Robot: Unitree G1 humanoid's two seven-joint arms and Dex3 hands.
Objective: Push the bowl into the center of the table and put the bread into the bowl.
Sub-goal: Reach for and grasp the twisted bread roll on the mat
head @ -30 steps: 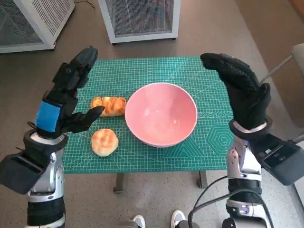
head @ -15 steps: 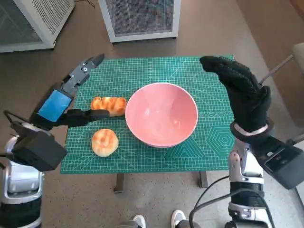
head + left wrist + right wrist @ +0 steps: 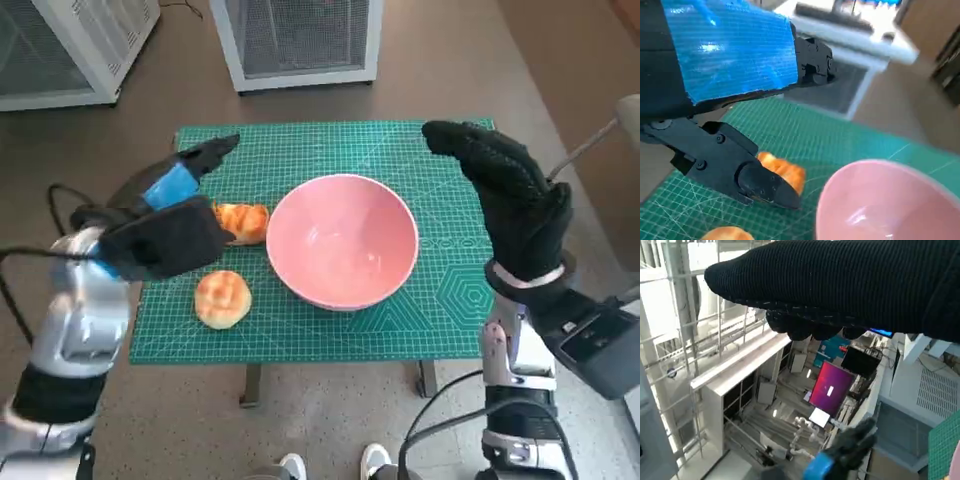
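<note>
Pink bowl (image 3: 342,240) at the middle of the green-matted surface (image 3: 440,300); long bread (image 3: 243,221) touching its rim, round bread (image 3: 222,298) nearby. Left hand (image 3: 170,215), fingers spread and empty, above the long bread. Right hand (image 3: 505,195) raised beside the bowl, open, empty.

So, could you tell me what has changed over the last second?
The left hand has swung in over the long bread, open and holding nothing. The right hand still hovers open beside the bowl; bowl and round bread stayed put.
</note>
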